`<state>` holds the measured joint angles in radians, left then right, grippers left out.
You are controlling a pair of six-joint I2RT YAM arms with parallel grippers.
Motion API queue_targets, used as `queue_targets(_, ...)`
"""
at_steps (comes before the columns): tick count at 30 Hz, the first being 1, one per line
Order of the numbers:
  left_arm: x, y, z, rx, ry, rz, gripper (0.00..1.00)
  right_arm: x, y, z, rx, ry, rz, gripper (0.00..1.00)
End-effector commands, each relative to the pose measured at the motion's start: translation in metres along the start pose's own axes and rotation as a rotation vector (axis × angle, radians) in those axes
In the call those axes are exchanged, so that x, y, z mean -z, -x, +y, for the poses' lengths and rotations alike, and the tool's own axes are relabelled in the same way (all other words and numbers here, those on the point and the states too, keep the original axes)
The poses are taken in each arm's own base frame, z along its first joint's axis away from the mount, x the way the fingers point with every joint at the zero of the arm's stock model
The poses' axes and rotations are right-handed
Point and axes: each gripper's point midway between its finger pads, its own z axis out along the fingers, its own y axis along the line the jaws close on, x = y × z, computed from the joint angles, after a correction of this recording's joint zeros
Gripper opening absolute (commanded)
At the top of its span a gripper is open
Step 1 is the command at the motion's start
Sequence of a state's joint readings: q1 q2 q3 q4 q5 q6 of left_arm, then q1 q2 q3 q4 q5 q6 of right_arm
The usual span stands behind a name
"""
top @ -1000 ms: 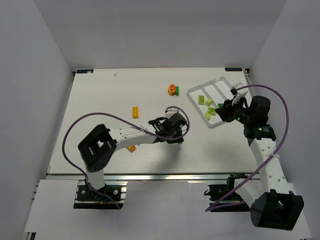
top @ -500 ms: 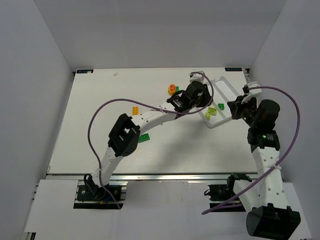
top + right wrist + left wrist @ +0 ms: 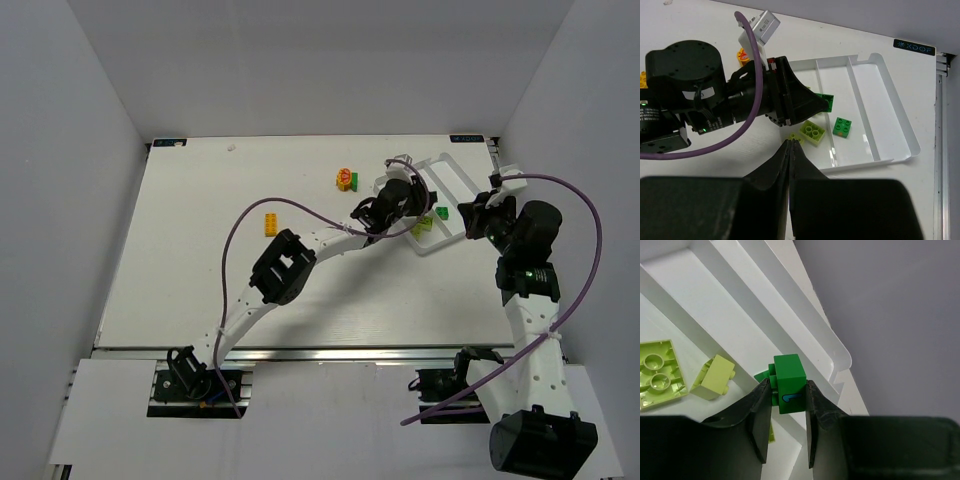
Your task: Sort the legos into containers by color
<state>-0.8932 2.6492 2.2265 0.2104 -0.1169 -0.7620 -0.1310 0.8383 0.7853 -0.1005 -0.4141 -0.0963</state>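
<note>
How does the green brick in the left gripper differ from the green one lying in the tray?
The held green brick is clamped in the left gripper above the tray; the loose green brick lies free in the middle compartment. The loose one shows four studs upward; the held one shows a smooth face with a blue mark. Both are green, darker than the lime bricks.

Sitting on the white counter [image 3: 180, 280]: a white divided tray [image 3: 880, 105] at the far right, a lone orange brick [image 3: 271, 224] near the middle, a round orange-and-red piece [image 3: 344, 179] just beside a green brick [image 3: 354, 181].
</note>
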Motion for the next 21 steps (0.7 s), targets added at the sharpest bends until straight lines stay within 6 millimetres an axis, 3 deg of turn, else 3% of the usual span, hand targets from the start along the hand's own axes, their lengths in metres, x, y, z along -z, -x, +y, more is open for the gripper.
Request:
queue_targets(1,-0.002,0.052,-0.038,0.067,-0.096,-0.162,0.15,0.001,0.009,-0.002,0.022,-0.005,-0.049,0.0)
queue_targets(6,-0.013,0.038,-0.018,0.096,-0.055,-0.176,0.22,0.0,0.006,-0.004,0.013,-0.007,-0.039,0.0)
queue_targets(10,-0.021,0.019,0.0,0.129,-0.035,-0.167,0.37,-0.001,0.004,-0.004,0.018,-0.005,-0.034,0.0)
queue_targets(16,-0.027,0.017,0.008,0.186,-0.053,-0.185,0.49,-0.003,0.001,-0.007,0.015,-0.009,-0.024,0.0)
queue_targets(21,-0.028,0.014,0.01,0.185,-0.048,-0.175,0.66,-0.004,-0.002,-0.008,0.009,-0.008,-0.013,0.0)
